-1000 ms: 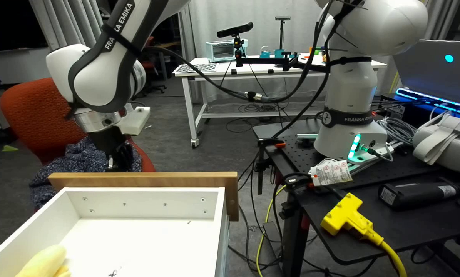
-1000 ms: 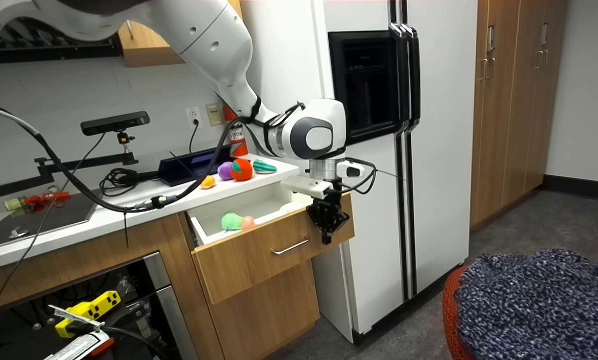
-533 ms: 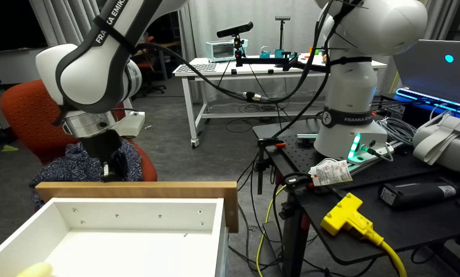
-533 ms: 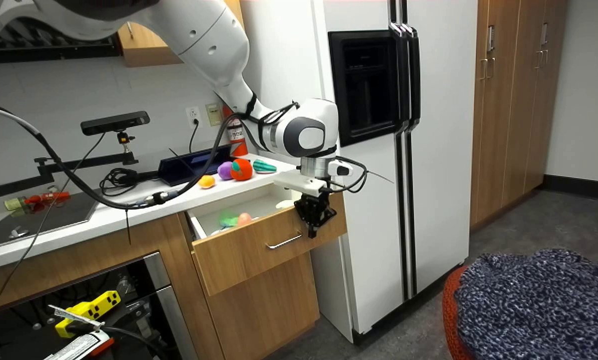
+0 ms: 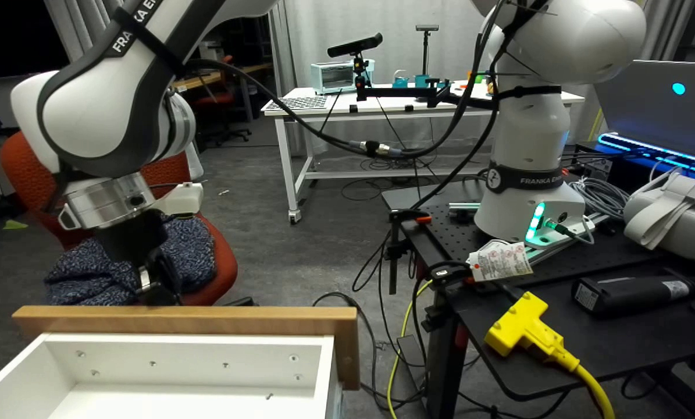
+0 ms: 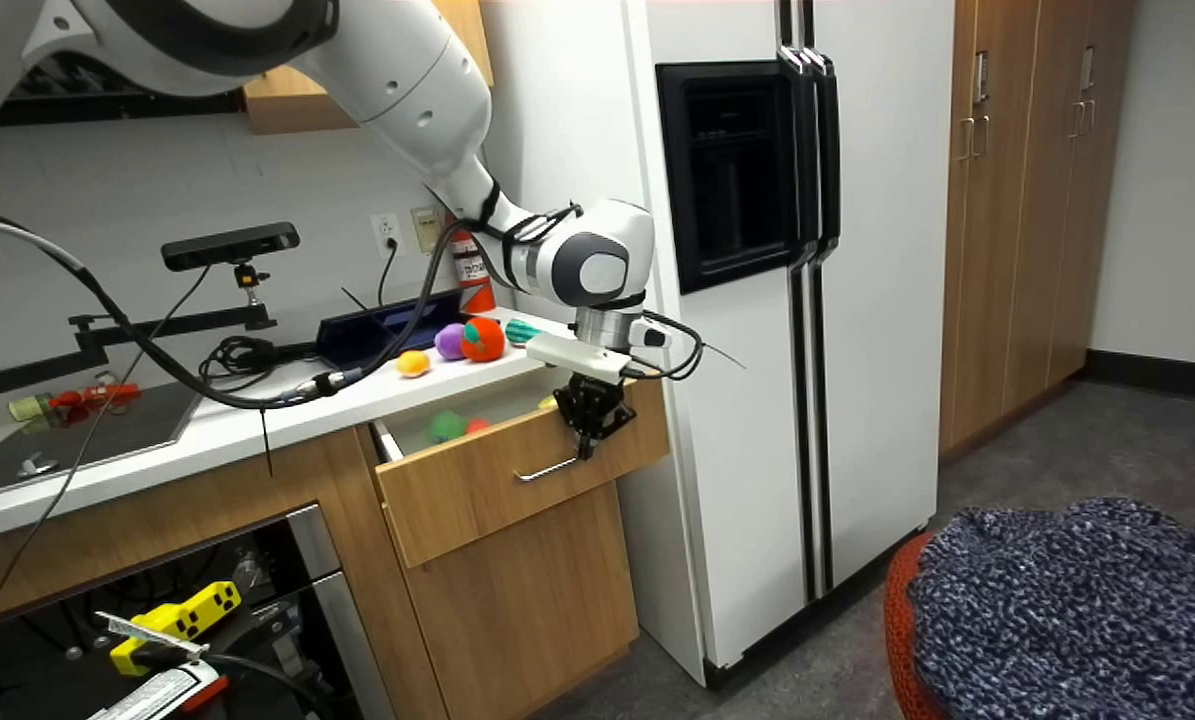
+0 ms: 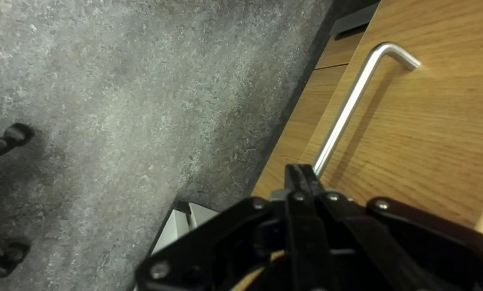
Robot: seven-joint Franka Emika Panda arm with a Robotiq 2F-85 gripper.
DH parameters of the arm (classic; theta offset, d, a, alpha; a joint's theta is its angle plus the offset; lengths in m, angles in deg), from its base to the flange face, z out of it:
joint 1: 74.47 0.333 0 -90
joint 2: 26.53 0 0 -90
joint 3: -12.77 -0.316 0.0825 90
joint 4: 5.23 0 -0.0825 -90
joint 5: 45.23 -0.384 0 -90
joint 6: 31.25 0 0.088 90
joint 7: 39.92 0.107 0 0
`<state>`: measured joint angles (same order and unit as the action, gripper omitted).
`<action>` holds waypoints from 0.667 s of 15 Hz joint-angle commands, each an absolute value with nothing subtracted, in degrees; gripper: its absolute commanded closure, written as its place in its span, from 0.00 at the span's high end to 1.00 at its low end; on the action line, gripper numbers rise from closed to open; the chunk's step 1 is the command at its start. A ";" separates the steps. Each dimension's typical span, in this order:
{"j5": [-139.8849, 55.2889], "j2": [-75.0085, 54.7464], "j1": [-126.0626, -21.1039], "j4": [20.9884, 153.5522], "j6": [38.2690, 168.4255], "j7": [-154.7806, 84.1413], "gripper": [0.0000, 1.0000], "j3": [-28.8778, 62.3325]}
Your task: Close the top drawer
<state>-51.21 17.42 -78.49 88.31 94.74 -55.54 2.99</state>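
Observation:
The top drawer (image 5: 184, 320) is partly open, with a wood front and white inside. In an exterior view its front (image 6: 457, 500) stands out from the cabinet below the counter. A green ball (image 6: 447, 427), a reddish thing (image 6: 477, 426) and a bit of something yellow show inside. My gripper (image 6: 585, 447) is outside the drawer, against or very near its front, by one end of the silver handle (image 6: 547, 471). In the wrist view the fingertips (image 7: 304, 171) are shut together beside the handle bar (image 7: 348, 107), with nothing seen between them. The fingertips are hidden behind the front in an exterior view.
A white fridge (image 6: 877, 350) stands beside the cabinet. Toy fruit, such as a red one (image 6: 483, 340), lie on the white counter (image 6: 297, 440). A chair with a dark knitted cover (image 6: 1067, 610) stands on the floor. A black table (image 5: 556, 326) holds a yellow power splitter (image 5: 519, 323).
The drawer has slid inward toward the cabinet, and less of its inside shows. My arm and gripper have moved along with its front. The gripper has stayed by the handle's end.

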 commanded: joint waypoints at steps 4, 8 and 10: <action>-49.60 19.71 -73.24 82.98 94.31 -59.25 0.00 1.54; -50.08 20.73 -71.27 80.63 93.90 -60.87 0.00 -0.21; -50.77 21.17 -70.85 79.61 93.67 -61.78 0.00 -1.41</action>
<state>-50.17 19.19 -71.41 83.14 94.76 -59.41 0.05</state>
